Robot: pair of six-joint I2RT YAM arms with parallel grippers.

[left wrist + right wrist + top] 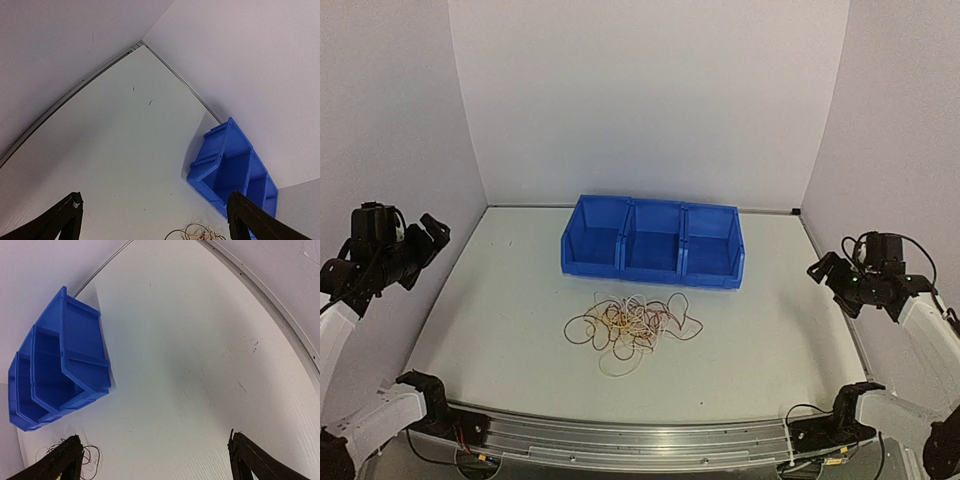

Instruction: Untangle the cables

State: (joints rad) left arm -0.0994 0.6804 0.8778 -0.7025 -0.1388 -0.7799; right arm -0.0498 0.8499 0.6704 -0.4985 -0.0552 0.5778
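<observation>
Top external view gives you the whole layout. On the left, the left gripper [428, 235] hangs above the table [500, 310], well apart from the work. In the middle, the cables [630, 328] lie in one loose knot of white, yellow and dark red loops, just in front of the blue bin [650, 268] and not touching it. On the right, the right gripper [822, 268] hovers equally far off. By my judgement the untangling has not begun, so you are at the approach. The next move calls for bringing one arm down over an outer loop and pinching a single strand, with the other arm ready to pin the heap. The overhead picture cannot settle how the jaws stand, but the wrist views do: both grippers are spread wide and hold nothing. Each wrist view catches only a fringe of the cables [195, 233] at its lower edge, so pick your strand from above.
</observation>
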